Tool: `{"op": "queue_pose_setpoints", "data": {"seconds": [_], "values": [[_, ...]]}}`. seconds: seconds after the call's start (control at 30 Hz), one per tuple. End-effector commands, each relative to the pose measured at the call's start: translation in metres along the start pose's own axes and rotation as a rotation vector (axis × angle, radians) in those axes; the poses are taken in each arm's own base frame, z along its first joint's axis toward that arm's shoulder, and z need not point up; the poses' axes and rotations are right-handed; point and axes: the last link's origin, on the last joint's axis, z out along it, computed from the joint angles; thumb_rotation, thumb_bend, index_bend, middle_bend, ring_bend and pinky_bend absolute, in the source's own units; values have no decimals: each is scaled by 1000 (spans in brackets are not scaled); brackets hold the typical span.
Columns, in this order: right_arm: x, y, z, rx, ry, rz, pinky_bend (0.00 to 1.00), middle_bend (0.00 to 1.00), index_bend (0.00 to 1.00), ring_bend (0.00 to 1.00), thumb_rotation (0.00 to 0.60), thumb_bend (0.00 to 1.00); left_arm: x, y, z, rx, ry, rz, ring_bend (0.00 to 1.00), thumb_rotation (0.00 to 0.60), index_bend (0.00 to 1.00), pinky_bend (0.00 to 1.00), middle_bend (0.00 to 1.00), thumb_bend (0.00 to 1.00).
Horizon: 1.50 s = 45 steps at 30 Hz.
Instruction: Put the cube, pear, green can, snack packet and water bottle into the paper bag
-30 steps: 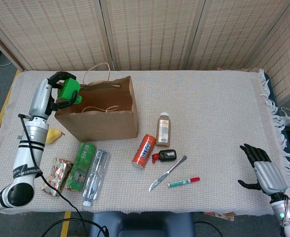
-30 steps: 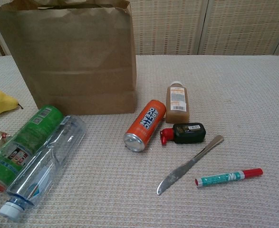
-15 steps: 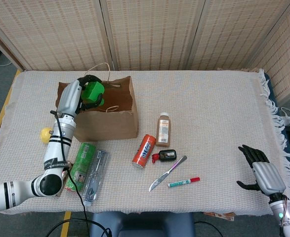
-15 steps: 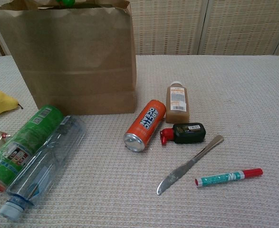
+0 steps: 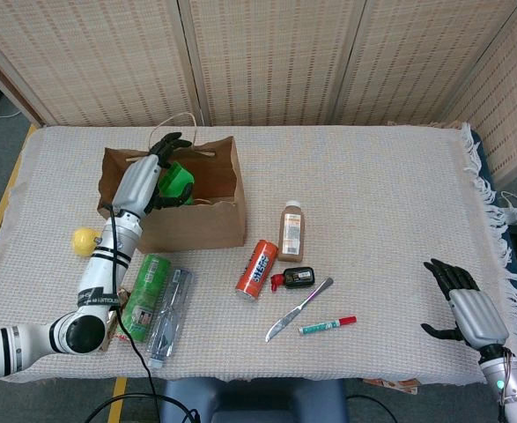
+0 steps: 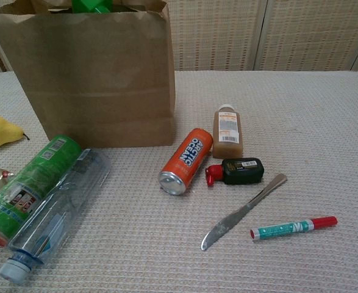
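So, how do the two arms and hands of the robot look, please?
The left arm is silver-white with black rings, a round grey-and-black joint low down and a black cable along it. The left hand has a silver back and black fingers. The right hand looks alike: silver-grey back, black fingers, silver wrist.

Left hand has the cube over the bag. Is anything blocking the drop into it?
Nothing visible does. The left hand holds the green cube right at the open mouth of the paper bag, inside its rim. The bag's handles lie off to the edges, not across the opening.
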Motion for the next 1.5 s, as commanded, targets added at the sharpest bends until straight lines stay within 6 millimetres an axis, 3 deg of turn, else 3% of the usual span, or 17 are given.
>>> {"op": "queue_pose_setpoints", "data": {"seconds": [0.03,0.27,0.4,0.47,0.6,0.67,0.87,1.0,1.17,1.23,1.5], "values": [[0,0,0,0,1,-1,0,0,0,0,600,60,0,-3,-3,5,-5,-16,66,600,163,275,36,390],[0,0,0,-2,-2,2,0,0,0,0,600,60,9,-26,-24,31,5,-25,74,600,182,277,50,393],[0,0,-1,0,1,0,0,0,0,0,600,60,24,-40,-43,44,39,-54,103,600,212,290,86,416],[1,0,-1,-1,4,-1,0,0,0,0,600,60,35,-49,-57,47,74,-63,176,600,275,339,168,466],[1,0,-2,4,8,-3,0,0,0,0,600,60,54,-71,-86,64,153,-67,402,600,459,536,408,546],[1,-1,-3,8,11,-6,0,0,0,0,600,60,64,-88,-104,90,192,-80,455,600,496,573,475,551],[0,-1,-4,11,15,-14,0,0,0,0,600,60,78,-133,-135,182,226,-64,464,600,507,574,503,552],[-2,-2,-3,11,10,-18,0,0,0,0,600,60,70,-160,-143,228,146,44,427,600,468,541,452,551],[-3,-2,-3,10,5,-26,0,0,0,0,600,60,47,-180,-143,242,-31,261,87,600,138,235,92,427],[-3,-2,-3,7,2,-27,0,0,0,0,600,60,39,-185,-140,240,-65,323,34,600,86,180,23,402],[-3,1,-2,-12,-10,-22,0,0,0,0,600,60,10,-210,-127,247,-199,574,0,600,0,85,0,369]]}}
